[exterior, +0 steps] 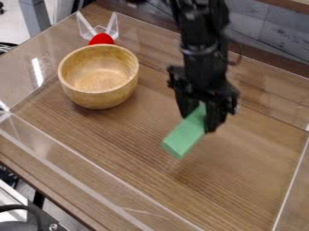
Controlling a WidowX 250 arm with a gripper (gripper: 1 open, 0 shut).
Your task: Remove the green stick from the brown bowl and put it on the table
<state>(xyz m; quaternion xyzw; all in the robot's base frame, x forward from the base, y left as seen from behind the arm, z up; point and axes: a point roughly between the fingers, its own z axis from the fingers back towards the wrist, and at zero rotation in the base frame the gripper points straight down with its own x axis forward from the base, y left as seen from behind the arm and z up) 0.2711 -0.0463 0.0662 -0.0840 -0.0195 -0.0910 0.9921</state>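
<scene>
My black gripper (203,115) points straight down over the middle of the table (108,153), right of the brown bowl (99,77). It is shut on the upper end of the green stick (183,139), a light-green bar that hangs tilted down to the left. The stick's lower end sits close over the wood; whether it touches cannot be told. The bowl stands at the left with nothing inside it.
A small red and white object (101,37) lies behind the bowl near the far edge. Clear plastic walls (72,171) run along the table's front and sides.
</scene>
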